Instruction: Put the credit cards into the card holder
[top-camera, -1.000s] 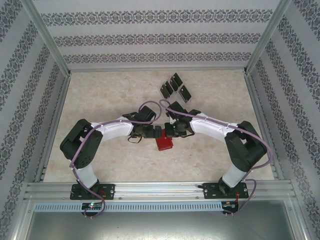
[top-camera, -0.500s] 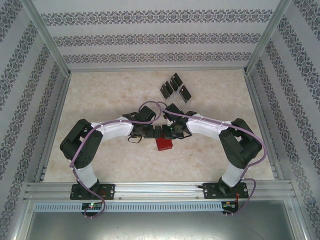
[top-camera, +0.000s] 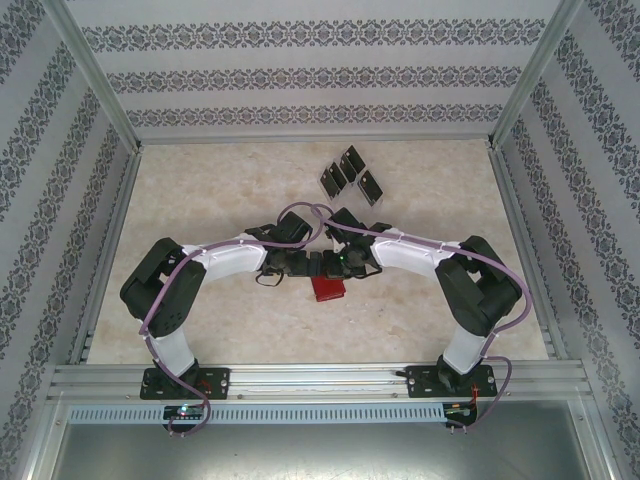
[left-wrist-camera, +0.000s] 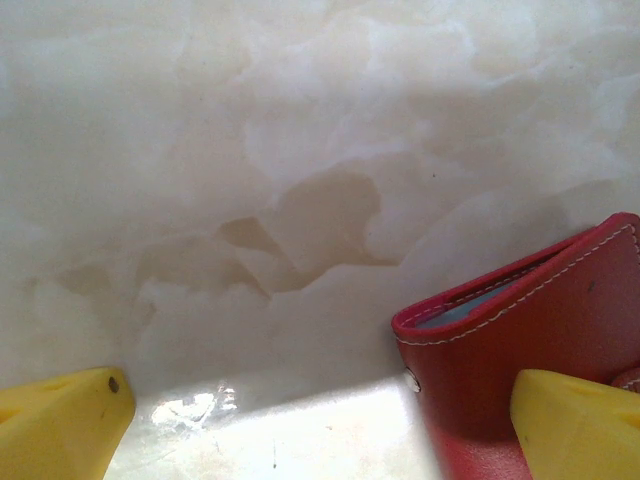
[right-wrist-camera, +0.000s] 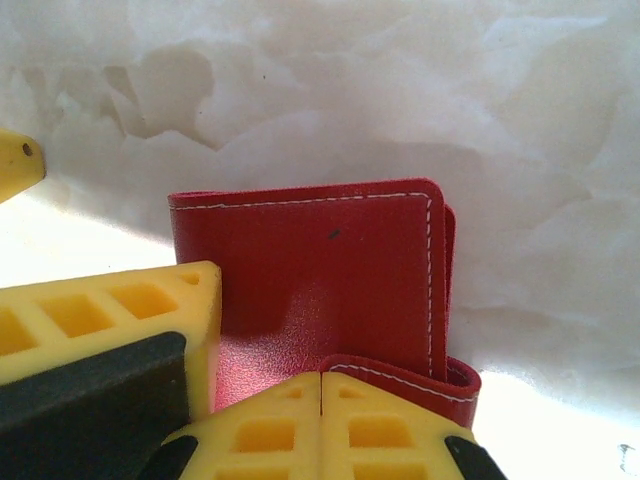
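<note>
- Your left fingers (left-wrist-camera: 575, 425) stand wide apart, one over the small red leather-like folding wallet (left-wrist-camera: 520, 340).
- Your right fingers (right-wrist-camera: 390, 430) are pressed together at its flap.
- Well beyond both lie thin black rectangular cards (top-camera: 350, 162).

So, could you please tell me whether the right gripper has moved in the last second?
Yes. Judged against the credit cards at the back, which stayed put, the right gripper has shifted left, toward the left gripper.
</note>
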